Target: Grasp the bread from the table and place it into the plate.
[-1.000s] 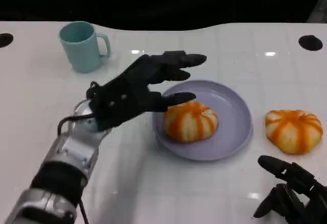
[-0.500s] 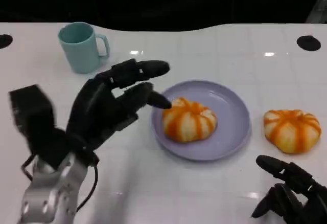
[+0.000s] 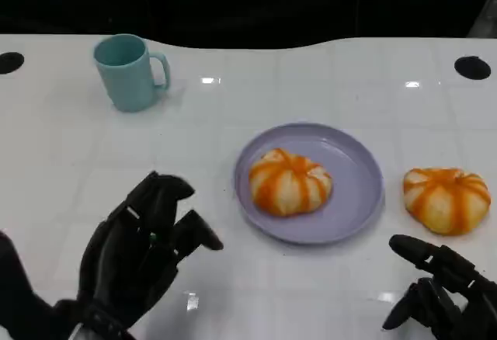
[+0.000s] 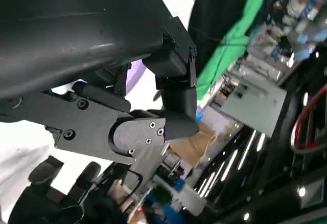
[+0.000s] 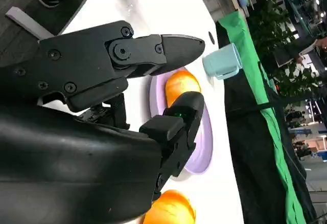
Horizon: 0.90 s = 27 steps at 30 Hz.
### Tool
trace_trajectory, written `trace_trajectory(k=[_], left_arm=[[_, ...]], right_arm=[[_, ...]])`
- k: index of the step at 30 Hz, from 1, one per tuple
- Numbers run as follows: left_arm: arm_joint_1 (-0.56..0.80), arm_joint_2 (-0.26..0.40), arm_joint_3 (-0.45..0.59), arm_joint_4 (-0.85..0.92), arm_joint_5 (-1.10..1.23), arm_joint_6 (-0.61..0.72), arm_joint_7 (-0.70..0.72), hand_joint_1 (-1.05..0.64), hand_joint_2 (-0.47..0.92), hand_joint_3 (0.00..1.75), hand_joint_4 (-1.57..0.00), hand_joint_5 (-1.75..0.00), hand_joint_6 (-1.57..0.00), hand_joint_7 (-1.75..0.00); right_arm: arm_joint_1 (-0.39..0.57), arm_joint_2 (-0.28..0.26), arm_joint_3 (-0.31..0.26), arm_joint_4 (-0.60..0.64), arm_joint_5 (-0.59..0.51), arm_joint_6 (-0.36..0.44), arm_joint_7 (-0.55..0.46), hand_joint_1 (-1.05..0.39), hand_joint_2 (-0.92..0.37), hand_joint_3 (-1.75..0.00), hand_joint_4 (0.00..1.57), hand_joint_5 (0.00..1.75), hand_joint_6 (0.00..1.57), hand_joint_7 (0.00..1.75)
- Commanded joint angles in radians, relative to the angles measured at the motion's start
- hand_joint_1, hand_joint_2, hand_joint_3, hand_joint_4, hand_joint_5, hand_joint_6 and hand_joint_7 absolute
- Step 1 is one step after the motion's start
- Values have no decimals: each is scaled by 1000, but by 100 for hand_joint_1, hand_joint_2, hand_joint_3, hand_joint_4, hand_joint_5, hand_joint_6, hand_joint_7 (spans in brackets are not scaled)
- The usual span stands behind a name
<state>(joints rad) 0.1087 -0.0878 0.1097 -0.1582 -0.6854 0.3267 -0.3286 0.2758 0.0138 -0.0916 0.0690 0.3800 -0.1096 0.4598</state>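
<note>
No text, label, brand, number or sign can be read in any of the views. In the left wrist view, boards and lit panels are seen in the background hall, but whatever is printed on them is too small and blurred to be made out.
</note>
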Motion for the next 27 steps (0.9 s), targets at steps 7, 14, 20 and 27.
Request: trace_trajectory(k=[7,14,20,27], left_arm=[[80,-4,33,-30,-13,45,47,-54,92,47,-68,-175,-56,-155],[75,-8,51,-12,4,48,65,-52,92,45,-69,-175,-53,-159],[64,-7,53,12,7,39,52,-52,92,42,-68,-175,-55,-158],[59,-12,47,23,18,27,58,-52,92,42,-68,-175,-56,-157]], right_arm=[[2,-4,-3,-1,2,-24,0,-76,-92,-30,62,149,91,47],[-17,-10,-13,32,15,-38,28,-77,-92,-29,63,150,92,46],[-20,-9,-18,35,9,-39,25,-77,-92,-29,63,149,92,45],[-28,-12,-21,53,7,-51,32,-76,-92,-29,64,148,93,44]])
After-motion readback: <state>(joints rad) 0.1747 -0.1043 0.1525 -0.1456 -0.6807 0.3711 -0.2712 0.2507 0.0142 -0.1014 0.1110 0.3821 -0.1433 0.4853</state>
